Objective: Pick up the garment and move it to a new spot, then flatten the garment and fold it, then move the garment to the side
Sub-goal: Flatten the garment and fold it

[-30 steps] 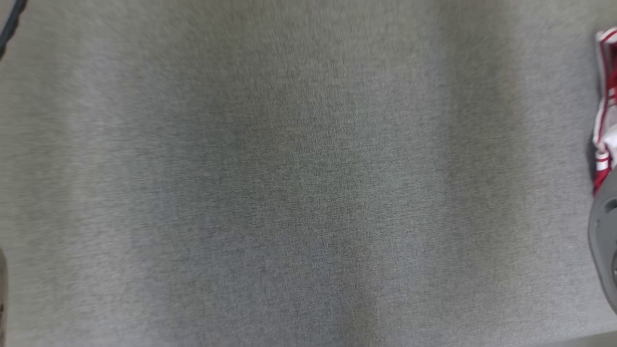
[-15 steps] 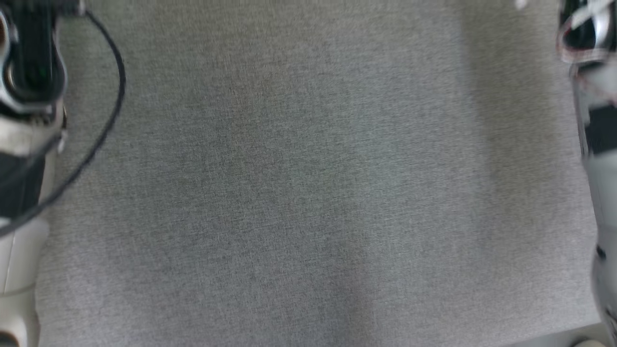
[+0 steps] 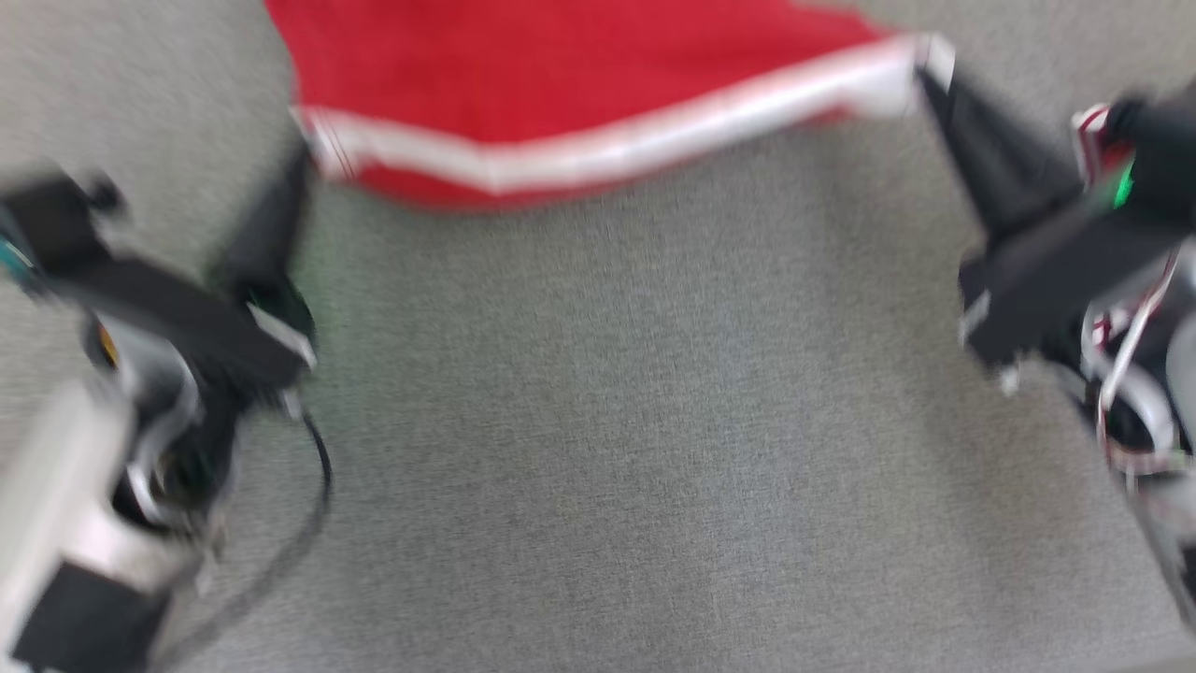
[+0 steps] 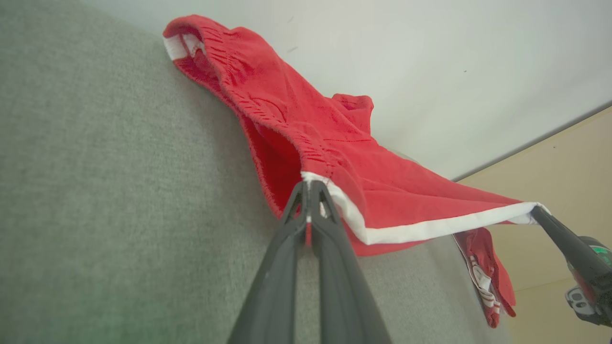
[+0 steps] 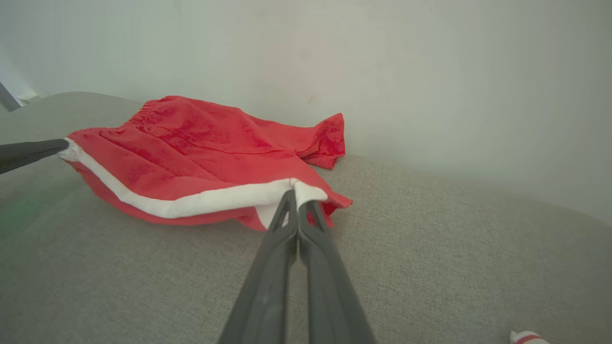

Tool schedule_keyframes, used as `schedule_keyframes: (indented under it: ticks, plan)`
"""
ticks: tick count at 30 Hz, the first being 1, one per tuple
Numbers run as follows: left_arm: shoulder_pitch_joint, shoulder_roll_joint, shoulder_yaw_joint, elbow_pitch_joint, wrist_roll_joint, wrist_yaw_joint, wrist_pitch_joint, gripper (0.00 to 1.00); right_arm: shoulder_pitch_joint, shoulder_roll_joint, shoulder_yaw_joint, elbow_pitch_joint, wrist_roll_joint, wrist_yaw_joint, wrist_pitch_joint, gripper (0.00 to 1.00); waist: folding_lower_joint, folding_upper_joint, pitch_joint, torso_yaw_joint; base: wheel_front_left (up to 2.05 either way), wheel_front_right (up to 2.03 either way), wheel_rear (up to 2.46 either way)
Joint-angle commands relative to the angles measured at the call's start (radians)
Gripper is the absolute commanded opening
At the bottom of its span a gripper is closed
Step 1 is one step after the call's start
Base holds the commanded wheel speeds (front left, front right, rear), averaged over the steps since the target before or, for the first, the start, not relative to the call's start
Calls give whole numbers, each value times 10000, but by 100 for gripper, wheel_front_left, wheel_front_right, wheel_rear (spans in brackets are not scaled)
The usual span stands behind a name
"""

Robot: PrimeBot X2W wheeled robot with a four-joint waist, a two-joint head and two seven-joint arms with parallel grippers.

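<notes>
- Change 1: 1 second ago the head view held bare surface, with a scrap of red and white at its right edge. Now the red fabric garment with a white hem band [image 3: 561, 84] spans its top. The whole picture is blurred and shifted, so my head has moved too.
- Change 2: my left pincer [image 3: 310, 164] and right pincer [image 3: 927, 65] have come into that view. Each is clenched on 1 end of the white band, which sags between them.
- Position: the hem is raised just off the surface; the far waistband end lies on it, near the wall.
- Judgement: this looks like the carry-and-spread step. Flattening and folding are not yet done.
- Surface: grey woven fabric top [image 3: 607, 449], flat and matte.
- Room: a plain white wall [image 5: 406, 71] stands behind. There is also a beige area [image 4: 564, 157]; floor or panel, I cannot tell.
- Smallest: a second red-and-white striped cloth [image 4: 485, 282] lies near my right pincer.
</notes>
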Motion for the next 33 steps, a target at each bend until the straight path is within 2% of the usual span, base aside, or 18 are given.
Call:
schedule_keyframes:
  ticks: [1, 5, 10, 15, 22, 33]
  plan:
    - [272, 36, -46, -37, -44, -37, 28, 0, 220, -93, -8, -106, 128, -27, 37, 0, 3, 1, -894, 281, 0, 0, 0]
    - [1729, 228, -399, -501, -544, -93, 554, 0, 2064, -536, -605, -1118, 1091, -27, 1122, 0, 3, 1, -1755, 484, 0, 0, 0]
    - [2777, 351, -523, -829, -786, -52, 553, 0, 3489, -818, -1052, -1855, 1661, -27, 1954, 0, 3, 1, -2302, 588, 0, 0, 0]
    - [3973, 508, -652, -1043, -897, 70, 442, 0, 5355, -1062, -1345, -2653, 2715, -27, 3316, 0, 3, 1, -2827, 700, 0, 0, 0]
    - [5473, 690, -819, -1499, -1017, 312, 281, 0, 7708, -988, -1804, -3453, 3221, -27, 4770, 0, 3, 1, -3283, 865, 0, 0, 0]
    - [7400, 945, -1089, -2387, -1039, 701, 45, 0, 10407, -357, -2529, -4648, 3165, -28, 5990, 0, 3, 1, -3417, 991, 0, 0, 0]
